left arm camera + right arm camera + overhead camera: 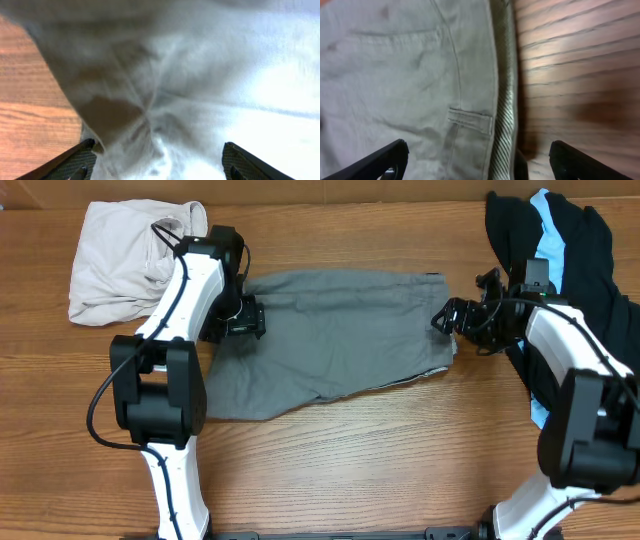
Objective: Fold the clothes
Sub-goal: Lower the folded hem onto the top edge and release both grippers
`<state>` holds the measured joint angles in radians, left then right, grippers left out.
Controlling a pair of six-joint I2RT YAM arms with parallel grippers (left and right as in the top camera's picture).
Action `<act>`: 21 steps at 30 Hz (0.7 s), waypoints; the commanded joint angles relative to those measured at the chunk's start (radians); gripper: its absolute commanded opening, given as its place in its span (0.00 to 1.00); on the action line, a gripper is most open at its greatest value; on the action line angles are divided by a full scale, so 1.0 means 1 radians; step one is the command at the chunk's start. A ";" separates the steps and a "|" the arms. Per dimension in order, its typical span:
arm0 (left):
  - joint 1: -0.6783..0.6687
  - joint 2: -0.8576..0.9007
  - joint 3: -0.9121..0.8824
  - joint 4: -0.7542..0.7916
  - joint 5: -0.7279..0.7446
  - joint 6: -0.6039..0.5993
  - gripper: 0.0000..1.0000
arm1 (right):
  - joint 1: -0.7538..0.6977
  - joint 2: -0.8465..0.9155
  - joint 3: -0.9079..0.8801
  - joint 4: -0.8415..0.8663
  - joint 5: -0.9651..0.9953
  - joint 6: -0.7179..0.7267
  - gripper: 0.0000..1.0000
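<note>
The grey shorts (330, 340) lie spread on the wooden table, waistband to the right. My left gripper (243, 318) is open over the shorts' left end; in the left wrist view the grey fabric (180, 100) fills the space between its wide-spread fingers (157, 165). My right gripper (447, 317) is open at the waistband edge; the right wrist view shows the ribbed waistband (504, 90) and a belt loop (470, 120) between its fingers (477, 160). A cream garment (125, 260) lies at the back left. Black (590, 260) and light-blue (550, 245) garments lie at the back right.
The wooden table (350, 460) extends in front of the shorts. The left arm's base (160, 395) stands well in front of the shorts, at the picture's bottom edge. The right arm (585, 395) lies over the black garment at the right edge.
</note>
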<state>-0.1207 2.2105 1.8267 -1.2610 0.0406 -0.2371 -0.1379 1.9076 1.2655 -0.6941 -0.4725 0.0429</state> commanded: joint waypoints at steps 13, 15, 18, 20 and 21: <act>0.037 -0.032 -0.176 0.214 0.035 -0.066 0.25 | 0.004 0.150 -0.003 0.082 -0.106 -0.073 0.82; 0.037 -0.032 -0.205 0.261 0.035 -0.067 0.15 | 0.004 0.165 -0.003 0.089 -0.106 -0.072 0.77; 0.034 -0.032 -0.249 0.327 0.034 -0.070 0.04 | 0.004 0.178 -0.003 0.091 -0.106 -0.065 0.56; 0.033 -0.032 -0.280 0.370 0.028 -0.086 0.04 | 0.004 0.178 -0.003 0.092 -0.106 -0.047 0.38; 0.033 -0.032 -0.296 0.395 0.030 -0.096 0.04 | 0.002 0.178 -0.003 0.094 -0.106 -0.031 0.27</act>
<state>-0.0814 2.1693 1.5887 -0.9257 0.0631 -0.3004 -0.1387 2.0480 1.2694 -0.5999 -0.5880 -0.0162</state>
